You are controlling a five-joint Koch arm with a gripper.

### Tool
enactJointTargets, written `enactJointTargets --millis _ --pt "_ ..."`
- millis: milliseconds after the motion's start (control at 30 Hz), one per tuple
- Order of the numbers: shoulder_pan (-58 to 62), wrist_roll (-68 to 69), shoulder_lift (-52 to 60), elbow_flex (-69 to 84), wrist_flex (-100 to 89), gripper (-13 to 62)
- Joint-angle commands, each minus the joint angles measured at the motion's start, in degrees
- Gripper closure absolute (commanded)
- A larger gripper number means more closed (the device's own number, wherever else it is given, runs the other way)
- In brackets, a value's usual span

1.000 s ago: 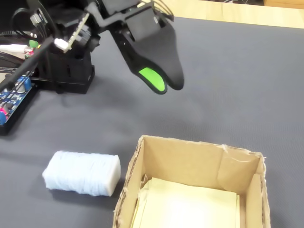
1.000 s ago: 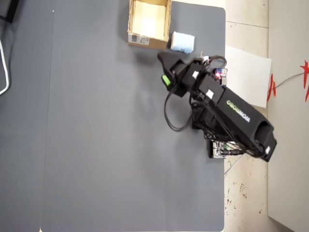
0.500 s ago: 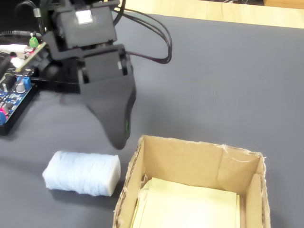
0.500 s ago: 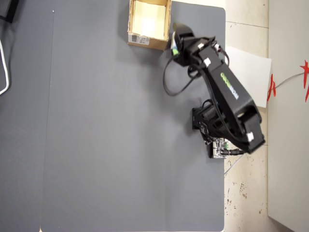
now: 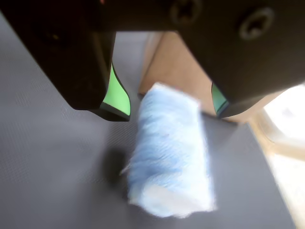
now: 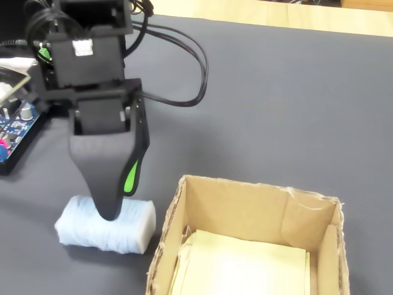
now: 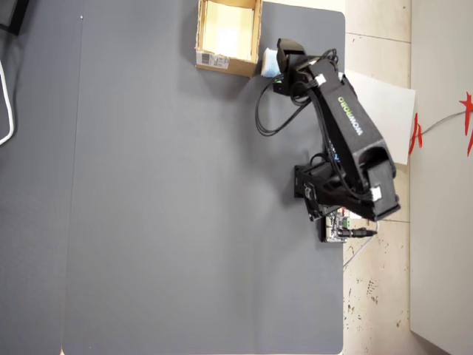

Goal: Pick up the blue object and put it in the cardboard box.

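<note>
The blue object (image 5: 169, 152) is a roll of pale blue yarn lying on the dark grey mat, right beside the cardboard box (image 5: 176, 67). My gripper (image 5: 169, 112) hangs over the roll's far end, open, its green-padded jaws standing wider apart than the roll. The fixed view shows the gripper (image 6: 120, 200) pointing down onto the blue object (image 6: 104, 230), just left of the cardboard box (image 6: 245, 203), whose pale yellowish inside is open to the top. From overhead, the blue object (image 7: 269, 63) lies against the right side of the box (image 7: 225, 65), partly hidden under the gripper (image 7: 279, 65).
A dark blue circuit board (image 6: 15, 132) sits at the left edge of the fixed view, by the arm's base. Black cables (image 6: 190, 67) loop over the mat behind the arm. The mat's right edge (image 7: 344, 111) runs close to the arm.
</note>
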Motion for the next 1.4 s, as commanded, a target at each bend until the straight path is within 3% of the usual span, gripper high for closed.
enactJointTargets --millis 0,300,533,800,1367 --pt "1.05 0.53 -1.49 -2.9 0.09 16.3" --pt "1.67 0.53 -8.44 -2.99 -2.9 20.6" --pt "1.85 4.04 -6.06 0.79 -13.71 32.4" --pt "1.05 14.33 -1.41 4.83 -29.79 32.4" --pt "1.05 24.79 4.66 5.71 -45.44 32.2"
